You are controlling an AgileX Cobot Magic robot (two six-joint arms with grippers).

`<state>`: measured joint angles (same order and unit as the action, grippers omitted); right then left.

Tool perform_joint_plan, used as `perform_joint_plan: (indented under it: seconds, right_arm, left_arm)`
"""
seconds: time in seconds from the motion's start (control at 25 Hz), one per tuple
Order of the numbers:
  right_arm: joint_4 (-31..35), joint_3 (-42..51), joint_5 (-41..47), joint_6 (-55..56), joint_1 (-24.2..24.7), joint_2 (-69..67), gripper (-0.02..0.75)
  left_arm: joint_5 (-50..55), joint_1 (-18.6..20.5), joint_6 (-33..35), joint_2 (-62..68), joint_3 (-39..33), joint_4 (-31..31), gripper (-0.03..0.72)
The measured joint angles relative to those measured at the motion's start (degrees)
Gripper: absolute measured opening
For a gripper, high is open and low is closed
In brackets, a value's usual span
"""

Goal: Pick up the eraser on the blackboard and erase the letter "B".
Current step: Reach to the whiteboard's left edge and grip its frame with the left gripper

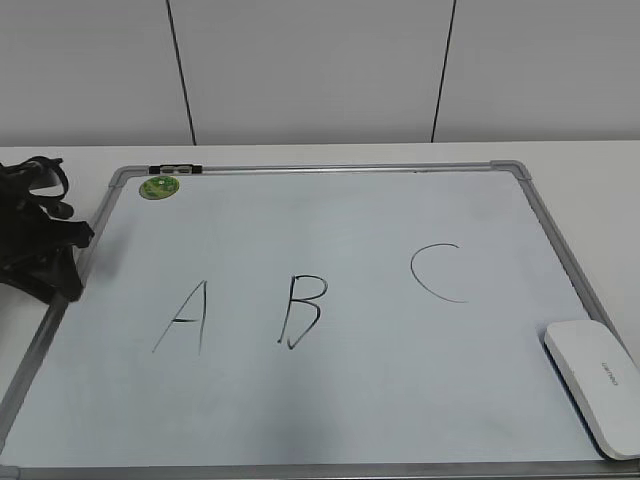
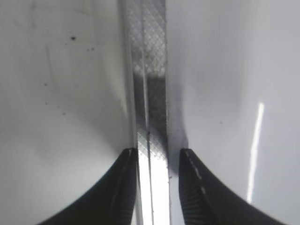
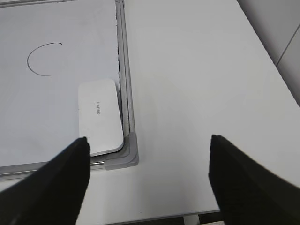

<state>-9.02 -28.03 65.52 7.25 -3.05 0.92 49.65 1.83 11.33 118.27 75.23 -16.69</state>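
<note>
The blackboard [image 1: 350,400] is a white board with a silver frame, lying flat on the table. It carries a black "A", the letter "B" [image 1: 302,310] and a "C". The white eraser [image 1: 595,385] lies at the board's near right corner, also seen in the right wrist view [image 3: 99,116]. My right gripper [image 3: 149,140] is wide open and empty, hovering over the table just right of that corner; it is out of the exterior view. My left gripper [image 2: 158,157] sits low over the board's left frame [image 2: 150,70], jaws a narrow gap apart, straddling the frame strip.
A small round green magnet [image 1: 159,186] sits at the board's far left corner. The left arm [image 1: 40,240] is at the board's left edge. The white table [image 3: 197,84] extends to the right, its edge near the wall. The "C" [image 3: 42,58] lies beyond the eraser.
</note>
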Motion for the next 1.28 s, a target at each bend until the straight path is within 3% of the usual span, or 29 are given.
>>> perform_joint_plan:
  seconds: [1.0, 1.28]
  right_arm:
    - [0.0, 0.0, 0.0, 0.0, 0.0, 0.0, 0.586]
    - [0.0, 0.0, 0.0, 0.0, 0.0, 0.0, 0.587]
  left_arm:
    - [1.0, 1.3, 0.0, 0.5, 0.8, 0.1, 0.081]
    - [2.2, 1.6, 0.0, 1.6, 1.7, -0.4, 0.072]
